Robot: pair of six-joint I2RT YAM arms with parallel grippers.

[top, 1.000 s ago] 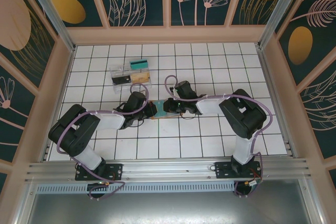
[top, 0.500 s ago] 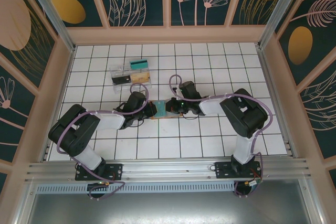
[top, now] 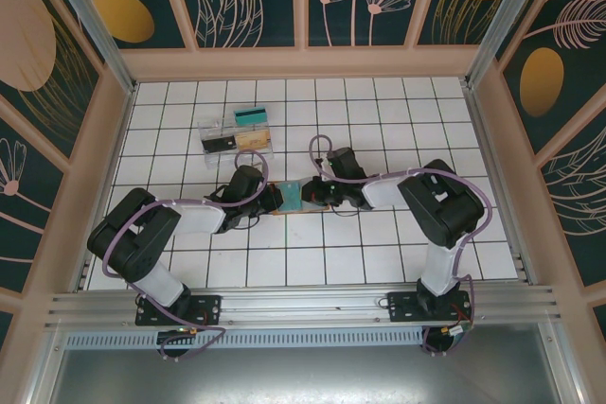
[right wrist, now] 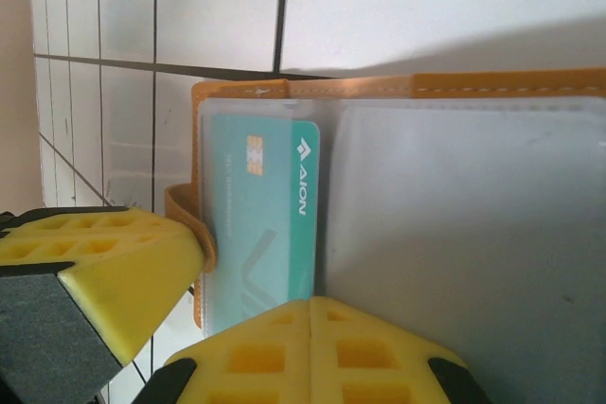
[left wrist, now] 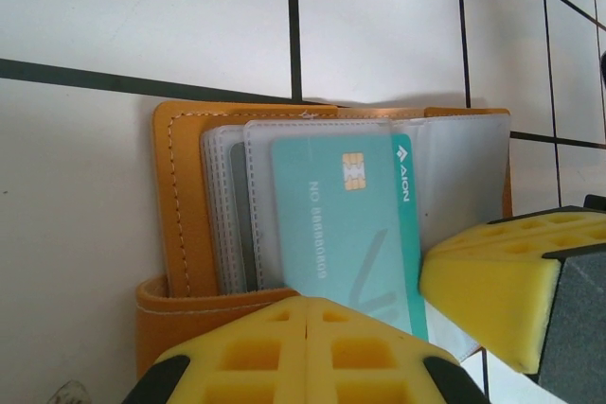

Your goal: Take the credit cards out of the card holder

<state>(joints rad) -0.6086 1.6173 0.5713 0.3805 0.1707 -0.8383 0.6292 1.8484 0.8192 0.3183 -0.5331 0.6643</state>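
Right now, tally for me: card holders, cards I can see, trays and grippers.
card holder: 1
cards: 4
clear tray: 1
grippers: 2, left gripper and right gripper
Total: 8

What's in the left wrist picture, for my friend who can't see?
A teal card with a gold chip sits in a clear sleeve of the open orange card holder on white tiles. Yellow gripper pads crowd the bottom and right.

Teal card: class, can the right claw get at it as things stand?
Probably yes: the right claw is beside the teal card, face-up in the open card holder, though inside a clear sleeve.
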